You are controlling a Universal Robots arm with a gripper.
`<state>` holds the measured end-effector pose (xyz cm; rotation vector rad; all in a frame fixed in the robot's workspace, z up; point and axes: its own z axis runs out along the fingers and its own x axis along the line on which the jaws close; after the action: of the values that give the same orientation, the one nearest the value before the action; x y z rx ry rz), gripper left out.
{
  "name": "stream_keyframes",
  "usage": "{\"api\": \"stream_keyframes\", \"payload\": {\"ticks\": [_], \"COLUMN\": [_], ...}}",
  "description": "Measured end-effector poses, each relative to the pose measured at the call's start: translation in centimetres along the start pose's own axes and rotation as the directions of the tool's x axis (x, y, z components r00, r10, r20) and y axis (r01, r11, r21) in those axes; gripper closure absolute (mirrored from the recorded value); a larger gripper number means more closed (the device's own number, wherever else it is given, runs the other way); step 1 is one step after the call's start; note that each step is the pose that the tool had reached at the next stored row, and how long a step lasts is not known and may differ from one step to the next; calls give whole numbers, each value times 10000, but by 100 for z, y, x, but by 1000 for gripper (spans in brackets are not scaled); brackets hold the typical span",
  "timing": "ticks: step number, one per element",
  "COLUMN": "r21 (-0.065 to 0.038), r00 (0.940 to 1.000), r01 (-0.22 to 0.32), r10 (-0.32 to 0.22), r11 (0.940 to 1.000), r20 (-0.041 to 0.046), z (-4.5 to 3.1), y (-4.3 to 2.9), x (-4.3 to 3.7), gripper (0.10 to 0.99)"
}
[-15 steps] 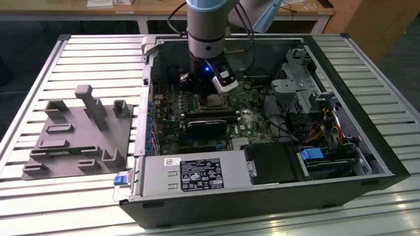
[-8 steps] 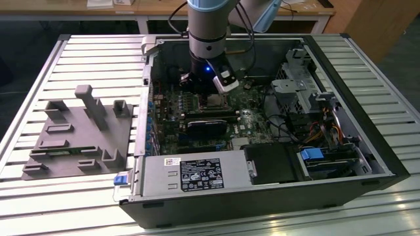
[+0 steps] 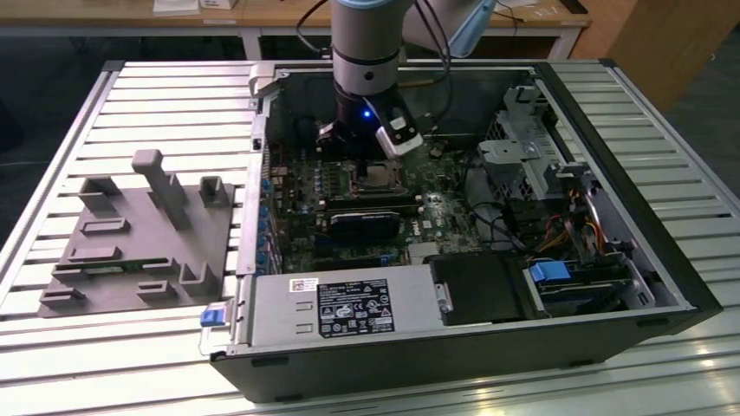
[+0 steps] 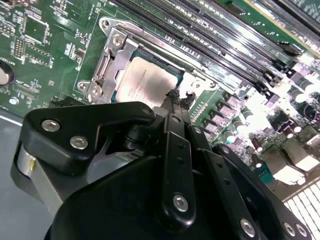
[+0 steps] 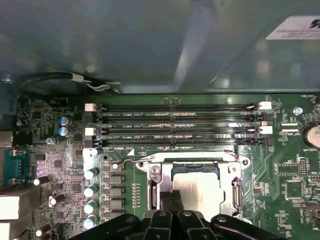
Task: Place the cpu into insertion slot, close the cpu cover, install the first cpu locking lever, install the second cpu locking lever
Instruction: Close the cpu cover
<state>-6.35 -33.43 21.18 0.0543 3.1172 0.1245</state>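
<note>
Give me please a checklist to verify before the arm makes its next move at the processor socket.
1. The cpu sits in the insertion slot: ok, it lies flat inside.
2. The cpu cover is down: ok, its frame looks flat around the chip in both wrist views.
3. The locking levers are latched: cannot tell.
4. The gripper is at the work: ok, its fingers are together, with the tip at the cover's edge.
5. The gripper is apart from the memory slots: ok.
</note>
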Motion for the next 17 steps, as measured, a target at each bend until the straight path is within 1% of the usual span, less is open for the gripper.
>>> {"api": "stream_keyframes", "payload": {"ticks": [3,5,8,14,15,17], "r21": [-3,0,0,0,1,-1], "r00": [10000,10000,10000,10000,10000,10000], "r01": [1,0,-1,0,0,-1], "r10": [-1,0,1,0,0,1], "r11": [10000,10000,10000,10000,10000,10000], "r20": [1,0,-2,-11,-12,-11], "z": [-7,-7,-6,-3,-3,-4], "y": [1,2,4,9,9,9], "x": [-5,-25,-84,-237,-254,-260], "gripper": [984,984,984,984,984,984]}}
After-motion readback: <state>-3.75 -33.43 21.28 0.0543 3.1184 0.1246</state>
